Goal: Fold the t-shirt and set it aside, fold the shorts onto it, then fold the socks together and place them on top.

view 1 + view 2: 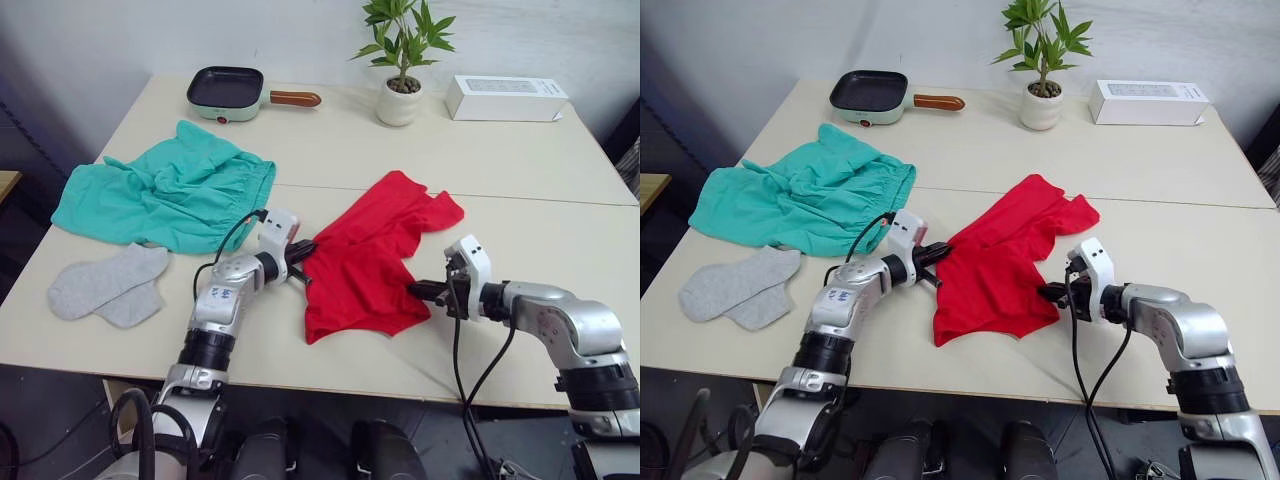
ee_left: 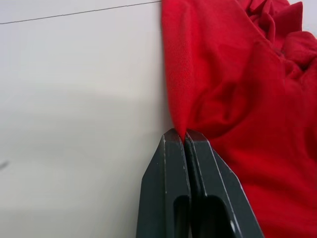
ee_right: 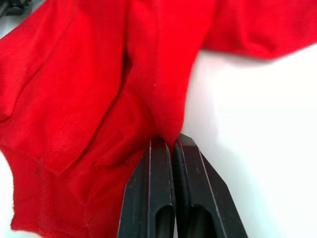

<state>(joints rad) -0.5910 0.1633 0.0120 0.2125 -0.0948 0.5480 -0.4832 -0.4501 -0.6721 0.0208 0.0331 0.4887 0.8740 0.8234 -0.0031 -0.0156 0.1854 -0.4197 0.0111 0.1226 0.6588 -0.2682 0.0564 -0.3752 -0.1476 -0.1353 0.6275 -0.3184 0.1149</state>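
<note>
I hold the red t-shirt (image 1: 375, 255), crumpled mid-table right of the teal shorts (image 1: 170, 190), by opposite edges; left gripper (image 2: 184, 136) and right gripper (image 3: 166, 144) each pinch a fold of cloth, presumably to spread it flat before folding.

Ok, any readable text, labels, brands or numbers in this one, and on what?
None can be read.
White box at the table's far edge: faint grey print on its top, too small to read.
Left arm's forearm sticker: small marking, too blurred to read.
</note>
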